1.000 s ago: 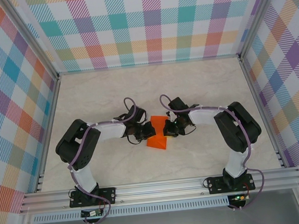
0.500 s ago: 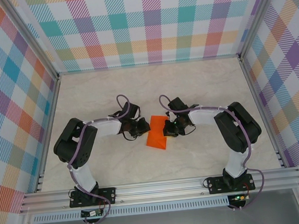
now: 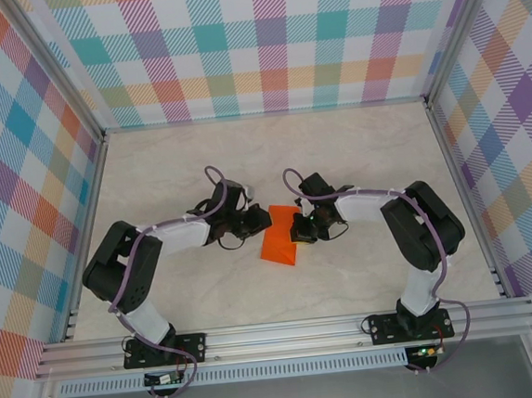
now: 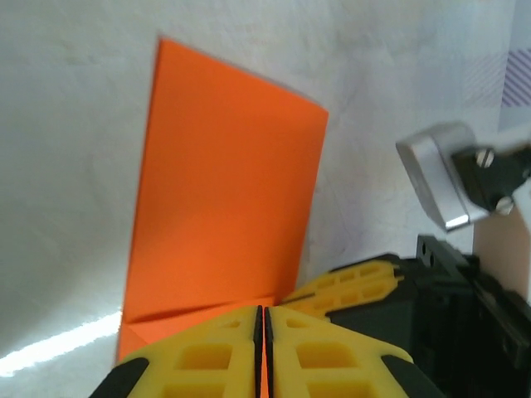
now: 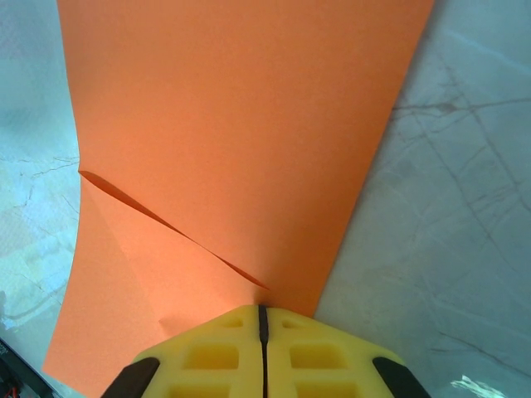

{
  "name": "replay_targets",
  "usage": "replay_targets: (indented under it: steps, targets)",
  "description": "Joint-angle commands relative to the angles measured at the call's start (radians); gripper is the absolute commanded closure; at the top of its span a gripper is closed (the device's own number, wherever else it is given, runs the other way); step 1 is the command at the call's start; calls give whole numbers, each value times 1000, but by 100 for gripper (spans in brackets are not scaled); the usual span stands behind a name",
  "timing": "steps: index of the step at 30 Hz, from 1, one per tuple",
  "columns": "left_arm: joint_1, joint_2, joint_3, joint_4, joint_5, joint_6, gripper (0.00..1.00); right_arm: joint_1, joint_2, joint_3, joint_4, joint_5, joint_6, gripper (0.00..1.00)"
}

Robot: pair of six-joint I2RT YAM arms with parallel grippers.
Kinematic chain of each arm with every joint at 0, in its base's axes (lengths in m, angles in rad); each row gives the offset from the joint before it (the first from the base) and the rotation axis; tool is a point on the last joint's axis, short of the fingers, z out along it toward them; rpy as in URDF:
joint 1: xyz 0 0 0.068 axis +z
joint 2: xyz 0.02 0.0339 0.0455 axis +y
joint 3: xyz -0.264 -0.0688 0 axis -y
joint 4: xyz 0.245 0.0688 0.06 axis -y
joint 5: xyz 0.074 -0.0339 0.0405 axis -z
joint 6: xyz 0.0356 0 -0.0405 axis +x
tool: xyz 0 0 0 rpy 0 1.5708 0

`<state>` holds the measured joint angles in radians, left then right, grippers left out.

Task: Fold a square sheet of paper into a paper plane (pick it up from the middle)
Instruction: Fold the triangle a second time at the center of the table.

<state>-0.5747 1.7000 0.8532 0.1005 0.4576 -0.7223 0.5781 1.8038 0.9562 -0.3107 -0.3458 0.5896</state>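
Your folded orange paper sheet lies in the middle of the table, between the left end effector and the right end effector, which cover parts of its edges from above. Both have fingers pressed together, the left at the sheet's edge, the right at a folded corner flap; you can't tell whether either pinches paper. Plaid walls surround the table.

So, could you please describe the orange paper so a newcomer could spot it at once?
Look at the pale marble-patterned table inside the checked walls, then between the left gripper and the right gripper near its middle. The orange paper lies there, one corner folded over, the only plain bright thing on the table.
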Motion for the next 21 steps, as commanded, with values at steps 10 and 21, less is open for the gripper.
replay_targets:
  steps: [10,21]
  targets:
    - [-33,152,32,-17,44,-10,92,-4,92,-47,-104,194,-1,94]
    - [-33,164,-16,-97,-46,3,94,8,-148,3,-45,1,-30,92]
